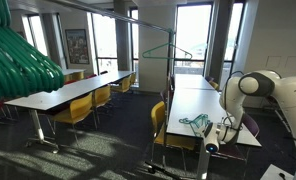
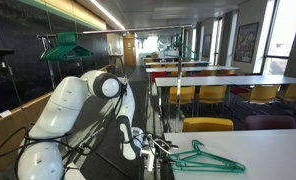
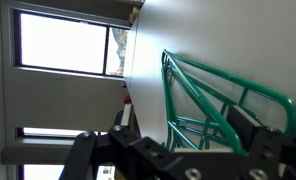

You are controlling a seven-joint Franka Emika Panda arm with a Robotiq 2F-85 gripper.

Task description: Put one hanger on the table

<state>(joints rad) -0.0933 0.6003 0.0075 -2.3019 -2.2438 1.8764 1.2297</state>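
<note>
White jointed arm (image 2: 83,100) is folded low beside the desk, wrist held nearly level, jaws at the desk's near edge. The thin-barred teal-green triangular hangers lie flat on the smooth white rectangular desk (image 2: 273,166). Their near end is just beside the jaws and their long axis runs away from them along the top. Hook direction unclear. Jaw gap: wide open. Wrist view shows dark pads (image 3: 246,127) close against the teal bars.

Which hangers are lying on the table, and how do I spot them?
Find the big white robot arm; a long white table stands beside it. On the table's end nearest the arm lie the hangers, thin and teal. They alone lie flat; the other green hangers hang up high.
</note>
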